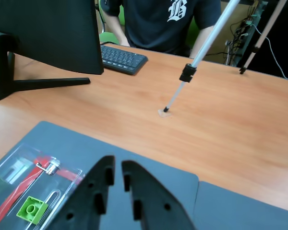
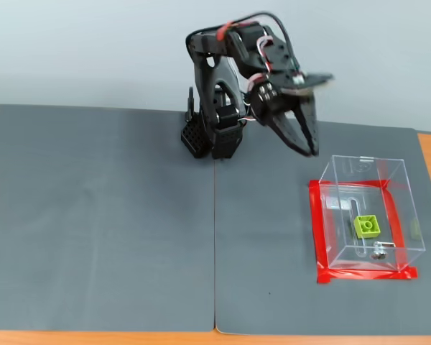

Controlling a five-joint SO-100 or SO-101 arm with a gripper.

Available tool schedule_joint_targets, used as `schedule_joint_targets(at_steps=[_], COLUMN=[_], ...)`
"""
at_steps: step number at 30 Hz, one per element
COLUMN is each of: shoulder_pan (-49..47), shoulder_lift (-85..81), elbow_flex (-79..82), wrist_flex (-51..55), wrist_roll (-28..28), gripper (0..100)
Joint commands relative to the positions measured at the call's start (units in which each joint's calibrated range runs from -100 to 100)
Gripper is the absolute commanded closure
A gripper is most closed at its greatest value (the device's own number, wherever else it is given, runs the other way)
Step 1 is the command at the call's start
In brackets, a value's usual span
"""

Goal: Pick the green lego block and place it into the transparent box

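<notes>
The green lego block lies studs-down on the floor of the transparent box, next to the slot and the small screw. In the wrist view the block shows at the lower left inside the box. My gripper hangs in the air up and to the left of the box in the fixed view, clear of its walls. Its black fingers stand almost together with only a thin gap, and the gripper holds nothing.
Red tape frames the box base on the grey mats. The arm's base stands at the mats' far edge. In the wrist view, a monitor, keyboard, seated person and tripod leg lie beyond the mat.
</notes>
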Motion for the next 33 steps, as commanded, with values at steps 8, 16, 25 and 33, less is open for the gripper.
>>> schedule_joint_targets(at_steps=[8,16,25,33], shoulder_pan=[14.1,19.6,19.6,21.4], shoulder_lift=[-25.2,-37.8,-44.4,-44.3], elbow_flex=[18.7,32.4,41.5,48.8], wrist_flex=[0.1,0.1,-0.1,-0.7], wrist_roll=[-0.2,-0.2,0.2,0.0], gripper=[98,98,98,98])
